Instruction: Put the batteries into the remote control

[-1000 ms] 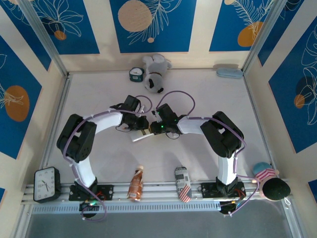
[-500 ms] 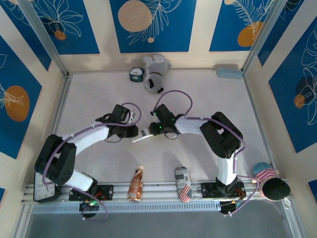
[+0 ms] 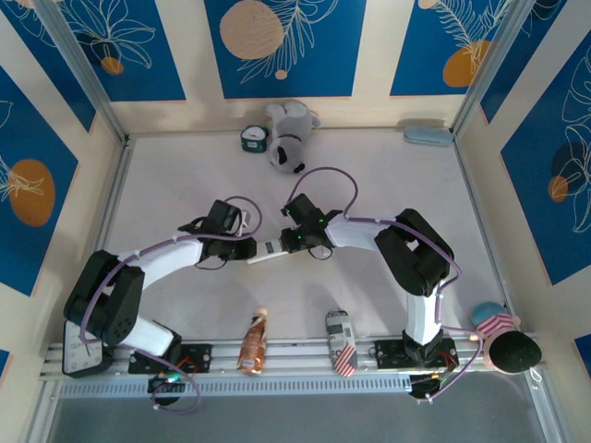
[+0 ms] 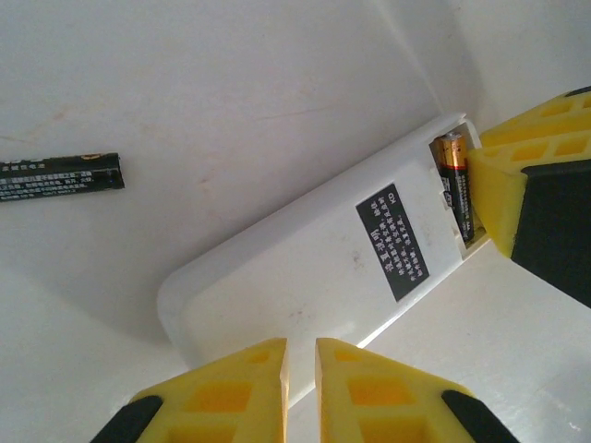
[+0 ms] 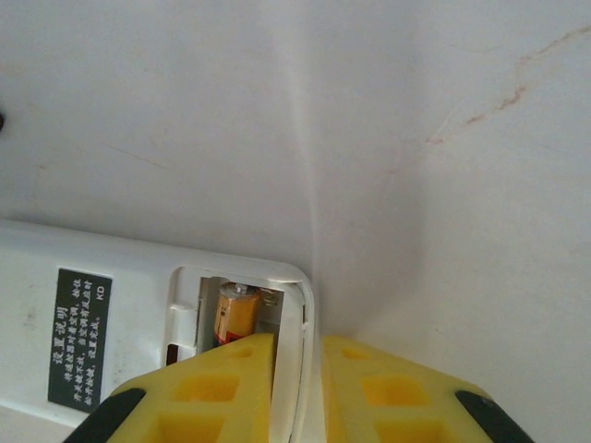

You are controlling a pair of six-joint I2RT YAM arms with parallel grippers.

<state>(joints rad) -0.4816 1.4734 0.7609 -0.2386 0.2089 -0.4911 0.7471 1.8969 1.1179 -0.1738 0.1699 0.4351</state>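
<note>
The remote control (image 3: 266, 252) lies face down in the middle of the table, its label up (image 4: 314, 268). Its battery bay at the right end is uncovered, and one battery (image 4: 457, 185) with an orange end (image 5: 235, 314) sits in it. A second battery (image 4: 60, 175) lies loose on the table beyond the remote. My right gripper (image 3: 284, 243) straddles the remote's end wall (image 5: 297, 337), one finger inside the bay and one outside. My left gripper (image 3: 247, 247) hovers at the remote's other end (image 4: 300, 343), slightly open, with nothing between its fingers.
A small bottle (image 3: 254, 341) and a striped can (image 3: 340, 341) lie by the near rail, with a black clock (image 3: 88, 341) at the near left. A plush toy (image 3: 291, 137), a small clock (image 3: 252, 138) and a blue case (image 3: 428, 136) sit along the back.
My left arm has swung out to the near left, and its gripper has moved left, to the remote's left end. The right gripper stays at the battery bay end.
</note>
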